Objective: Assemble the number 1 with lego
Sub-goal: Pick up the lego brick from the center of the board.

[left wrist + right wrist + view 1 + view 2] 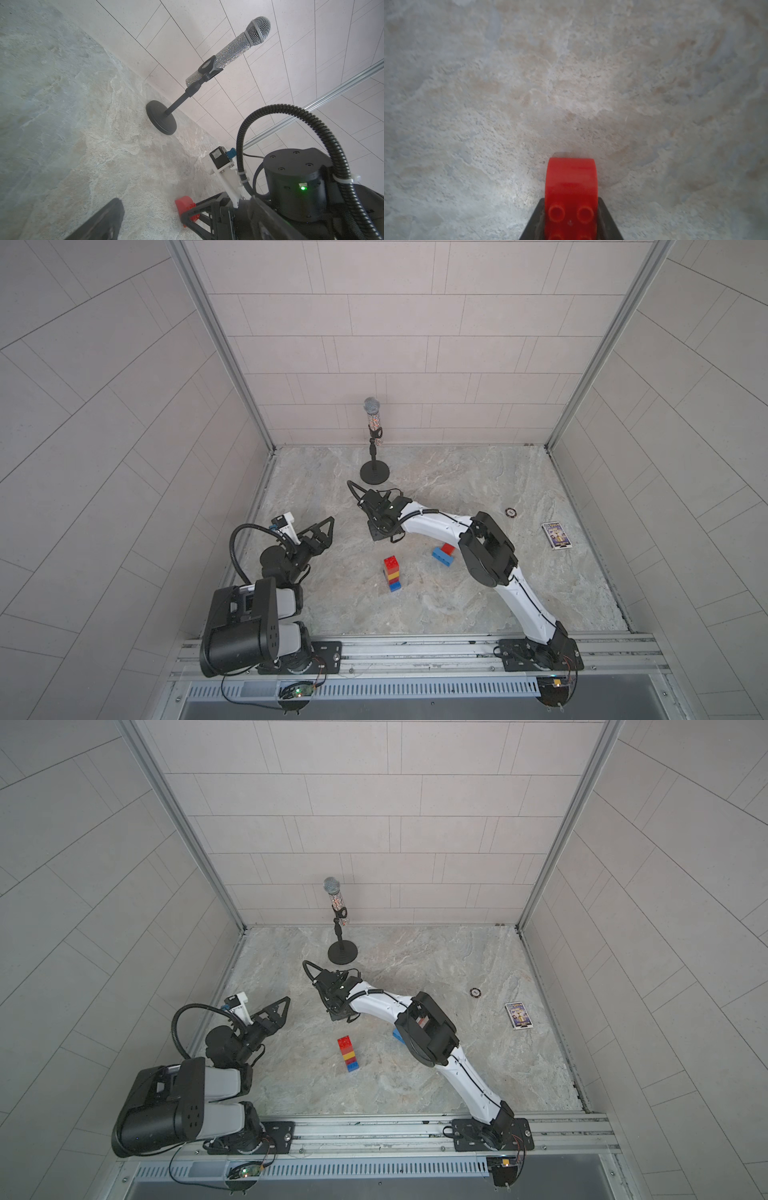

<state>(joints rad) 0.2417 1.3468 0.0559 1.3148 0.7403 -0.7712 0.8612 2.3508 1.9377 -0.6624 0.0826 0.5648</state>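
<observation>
Since it's the piece in play, red brick [571, 182]: clenched between the right jaws in the right wrist view, studs toward the camera, far end poking past the tips. It sits low over the surface [457, 614], and we can't tell if it touches. In both top views the wrist hides it.
Grip risk: we reckon only part of the brick is pinched, so it could pivot or slide out on the lift.
Stack [392, 572]: red on yellow on red on dark blue, standing upright on its own, near the held brick and closer to the arms' bases.
Stack risk: it's tall and narrow with nothing bracing it. If we press down off-centre or with the studs misaligned, it probably topples.
Left jaws: released wide, holding nothing, well apart from the stack, so no help if it tips.
Light blue brick [440, 558]: lies with a second red brick [448, 548] right against it, maybe on it, both half under the right arm [486, 547].
Sweep risk: the elbow hangs over that pair, and a low swing could knock them away.
Microphone stand [375, 472]: just behind the right wrist, so backing up carelessly could bump it.
Card box [557, 536]: well off to the side, no worry from us.
</observation>
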